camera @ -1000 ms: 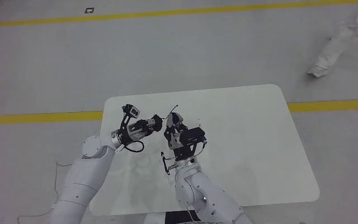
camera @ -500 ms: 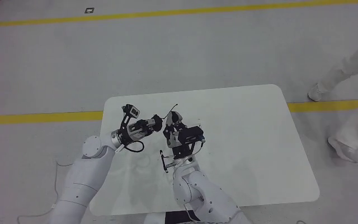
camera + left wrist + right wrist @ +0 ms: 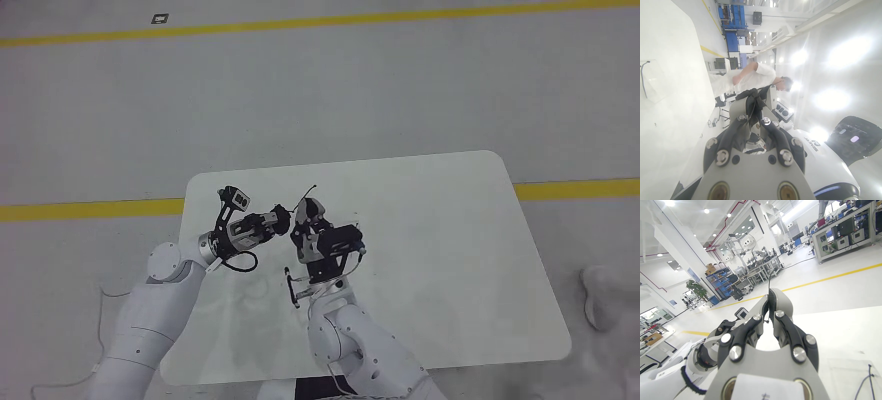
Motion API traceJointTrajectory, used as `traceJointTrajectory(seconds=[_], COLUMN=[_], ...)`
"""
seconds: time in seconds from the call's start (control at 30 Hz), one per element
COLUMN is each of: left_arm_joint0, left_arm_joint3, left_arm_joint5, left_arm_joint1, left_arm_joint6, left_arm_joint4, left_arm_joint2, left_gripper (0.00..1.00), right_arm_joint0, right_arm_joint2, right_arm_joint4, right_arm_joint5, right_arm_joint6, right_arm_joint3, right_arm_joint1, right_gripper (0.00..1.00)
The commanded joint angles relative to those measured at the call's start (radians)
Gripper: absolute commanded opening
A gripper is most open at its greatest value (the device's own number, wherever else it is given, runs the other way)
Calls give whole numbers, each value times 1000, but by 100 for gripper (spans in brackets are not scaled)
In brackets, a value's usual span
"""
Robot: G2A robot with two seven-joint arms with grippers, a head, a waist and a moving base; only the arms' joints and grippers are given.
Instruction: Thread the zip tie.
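Right pincer [image 3: 769, 303]: raised above the counter [image 3: 450, 250], over its far part on the robot's left side. Closed right down on the zip tie [image 3: 769, 285], pads pinching the thin black strap. Free end poking out past the fingertips, away from the counter. Other end hanging back between the fingers, finishing in a small crosswise nub. Probably the head, though too small to be sure.

Left pincer [image 3: 753, 95]: above the same part of the counter, tips close to the other's. Fingers drawn together with a thin black strand running down between them, taken to be part of the same zip tie. Dark clump at its tips not resolved.

Flat on the counter, below both: clear plastic sheet [image 3: 846, 370] with a spare black strand [image 3: 864, 381] lying on it.

Judged stage: lining up tail and head, threading not yet done.

Risks from here:
- Strap twisting or sliding in the pads under any sideways push, likely with so narrow a grip.
- Tail bowing instead of entering the slot if pushed off-axis, being springy and unsupported.
- Tail offered wrong face up, so no ratchet catch.
- Fingertips knocking together at such close quarters, jarring the alignment.
- Tie dropped onto the counter, awkward to pick up flat.

Print: white label [image 3: 762, 384] at the base of the right pincer, cut by the frame edge, not legible. No marking made out on the zip tie.
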Motion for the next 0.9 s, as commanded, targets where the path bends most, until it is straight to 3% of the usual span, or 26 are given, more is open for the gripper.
traceJointTrajectory(seconds=[0.0, 0.87], left_arm_joint0=[0, 0], left_arm_joint3=[0, 0], left_arm_joint5=[0, 0], left_arm_joint1=[0, 0], left_arm_joint6=[0, 0], left_arm_joint4=[0, 0], left_arm_joint2=[0, 0], left_gripper=[0, 0], right_arm_joint0=[-3, -8], right_arm_joint2=[1, 4], right_arm_joint4=[-4, -8], right_arm_joint5=[-1, -2], right_arm_joint6=[-2, 3], right_arm_joint3=[-3, -1], right_arm_joint1=[-1, 0], right_gripper=[0, 0])
